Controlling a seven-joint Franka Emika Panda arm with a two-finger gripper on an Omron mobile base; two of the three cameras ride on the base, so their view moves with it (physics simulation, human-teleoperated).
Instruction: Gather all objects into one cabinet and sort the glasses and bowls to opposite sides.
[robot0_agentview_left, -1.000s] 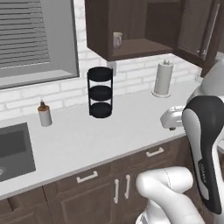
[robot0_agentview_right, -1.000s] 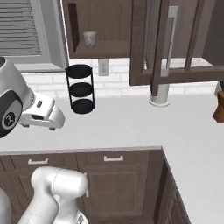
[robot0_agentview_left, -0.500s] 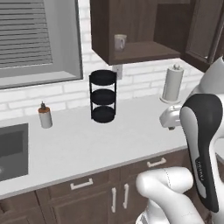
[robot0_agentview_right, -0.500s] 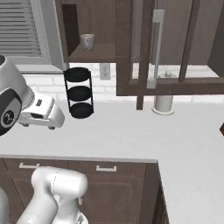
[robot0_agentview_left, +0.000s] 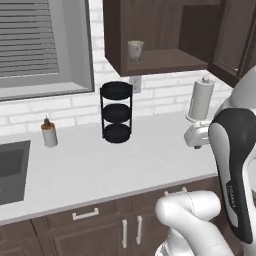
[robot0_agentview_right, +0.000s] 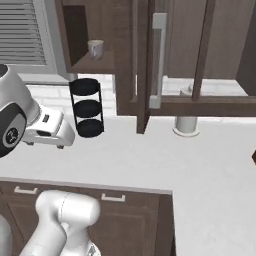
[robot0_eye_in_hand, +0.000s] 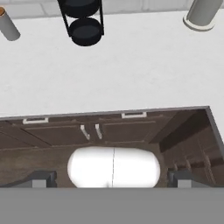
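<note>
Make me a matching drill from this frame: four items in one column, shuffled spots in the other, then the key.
Things
1. grey-beige handled mug
2. black three-tier round rack
3. white paper towel roll on its stand
4. small brown-topped dispenser bottle

Places
A. on the white counter near the sink
B. on the shelf of the open dark-brown wall cabinet
C. on the counter at the brick wall, below the cabinet's left end
D. on the counter under the cabinet's right part, near the open door

Pairs: 1-B, 2-C, 3-D, 4-A
</note>
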